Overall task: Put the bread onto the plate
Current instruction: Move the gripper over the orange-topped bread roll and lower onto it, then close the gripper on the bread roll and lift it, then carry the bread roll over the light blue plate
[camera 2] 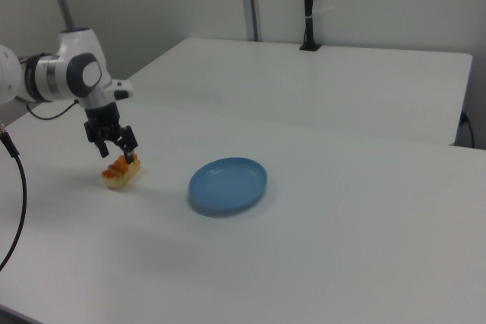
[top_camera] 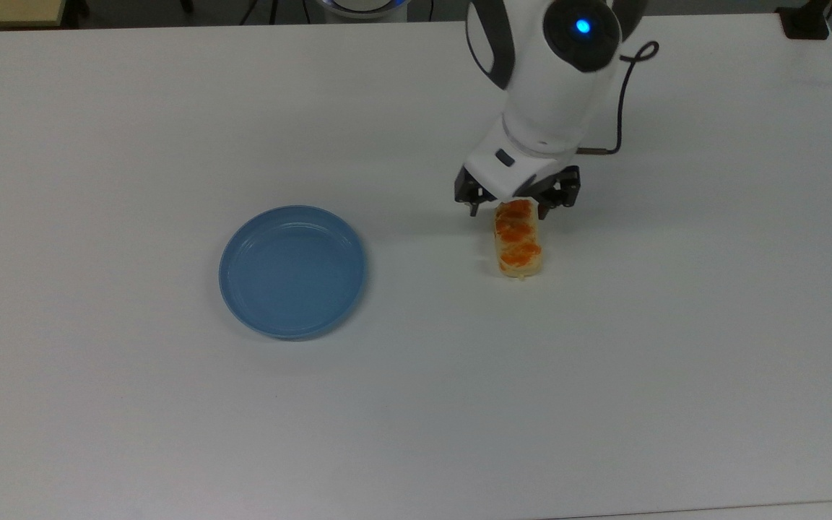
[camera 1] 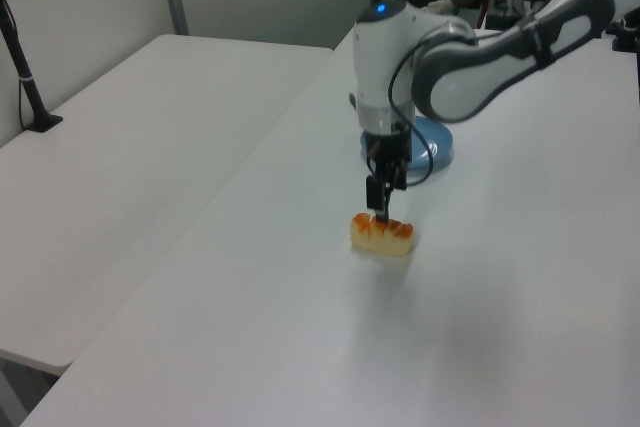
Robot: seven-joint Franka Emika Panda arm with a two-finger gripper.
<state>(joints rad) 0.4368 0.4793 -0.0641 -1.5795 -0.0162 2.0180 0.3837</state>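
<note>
The bread, a pale-tan stick with orange lumps on top, lies on the white table right of centre in the top view. My gripper hangs open over its far end, one finger on each side and both wider apart than the bread. In the left view the gripper points straight down just above the bread. The right view shows the gripper with spread fingers over the bread. The blue plate sits empty to the top view's left of the bread; the arm hides part of the plate in the left view.
A second white table joins this one on the left view's left, with a black post at its edge. A black clamp sits at the top view's upper right corner. A black cable runs along the arm.
</note>
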